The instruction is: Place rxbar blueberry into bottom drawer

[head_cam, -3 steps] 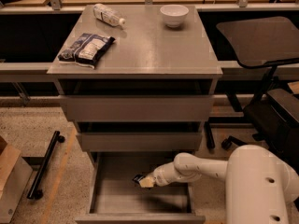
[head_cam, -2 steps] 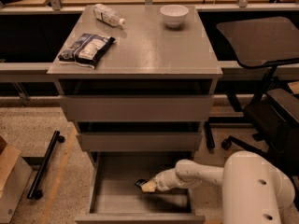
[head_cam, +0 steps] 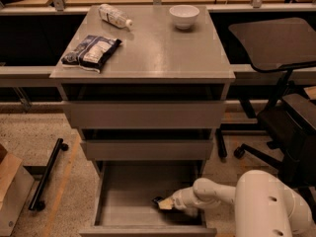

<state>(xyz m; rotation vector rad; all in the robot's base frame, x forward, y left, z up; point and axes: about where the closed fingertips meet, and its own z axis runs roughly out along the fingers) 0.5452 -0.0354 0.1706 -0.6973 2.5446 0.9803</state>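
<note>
The bottom drawer (head_cam: 123,214) of the grey cabinet stands pulled open, its plain grey floor showing. My white arm reaches in from the right. The gripper (head_cam: 164,204) is low inside the drawer at its right side, just above the floor. A small dark flat piece, the rxbar blueberry (head_cam: 158,201), shows at the gripper's tip, close to the drawer floor. I cannot tell if it rests on the floor or hangs above it.
On the cabinet top lie a dark-and-white crinkled bag (head_cam: 92,52), a plastic bottle on its side (head_cam: 113,15) and a white bowl (head_cam: 184,16). The two upper drawers (head_cam: 143,115) are closed. A black office chair (head_cam: 276,48) stands right; a black bar on wheels (head_cam: 47,174) lies left.
The gripper has sunk lower into the bottom drawer with the dark bar at its tip. The arm has bent further down.
</note>
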